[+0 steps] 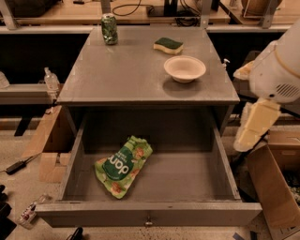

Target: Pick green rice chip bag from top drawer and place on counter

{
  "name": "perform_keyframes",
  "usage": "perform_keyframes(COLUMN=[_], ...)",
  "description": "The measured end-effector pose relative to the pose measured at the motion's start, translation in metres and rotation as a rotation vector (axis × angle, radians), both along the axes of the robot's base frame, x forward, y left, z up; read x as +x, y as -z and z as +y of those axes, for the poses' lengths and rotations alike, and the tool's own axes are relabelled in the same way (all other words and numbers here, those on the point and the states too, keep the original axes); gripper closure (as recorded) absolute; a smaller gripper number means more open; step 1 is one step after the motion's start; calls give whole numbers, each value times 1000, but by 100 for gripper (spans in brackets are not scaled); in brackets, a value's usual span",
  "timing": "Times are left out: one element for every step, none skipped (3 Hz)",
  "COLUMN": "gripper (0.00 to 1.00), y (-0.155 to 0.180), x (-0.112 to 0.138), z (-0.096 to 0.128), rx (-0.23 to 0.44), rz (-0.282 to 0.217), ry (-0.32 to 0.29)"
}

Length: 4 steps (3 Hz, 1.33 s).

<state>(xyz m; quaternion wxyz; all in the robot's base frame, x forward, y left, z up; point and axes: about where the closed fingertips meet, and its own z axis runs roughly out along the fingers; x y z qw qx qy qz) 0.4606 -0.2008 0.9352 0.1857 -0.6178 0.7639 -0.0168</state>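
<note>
The green rice chip bag [123, 165] lies flat on the floor of the open top drawer [225, 164], left of middle, with its dark green label facing up. The drawer is pulled fully out, and its small metal knob [148, 220] shows on the front panel. The grey counter [126, 70] sits above it. My gripper is in view. Its white and cream parts show at the right edge, beside the drawer's right wall and apart from the bag.
On the counter stand a green soda can [109, 28] at the back left, a green-and-yellow sponge [168, 45] and a white bowl [184, 69] at the right. Cardboard boxes sit on the floor at the left [49, 140] and right [274, 187]. A wooden bench [61, 11] runs behind.
</note>
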Motion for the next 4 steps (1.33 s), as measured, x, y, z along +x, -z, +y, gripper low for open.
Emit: perform_keyframes(gripper=[0, 0, 0, 0], y=[62, 113, 110, 112], x=[11, 31, 36, 35], z=[19, 42, 43, 47], rx=[-1, -26, -22, -31], rz=[-30, -77, -105, -102], ry=[-111, -196, -187, -195])
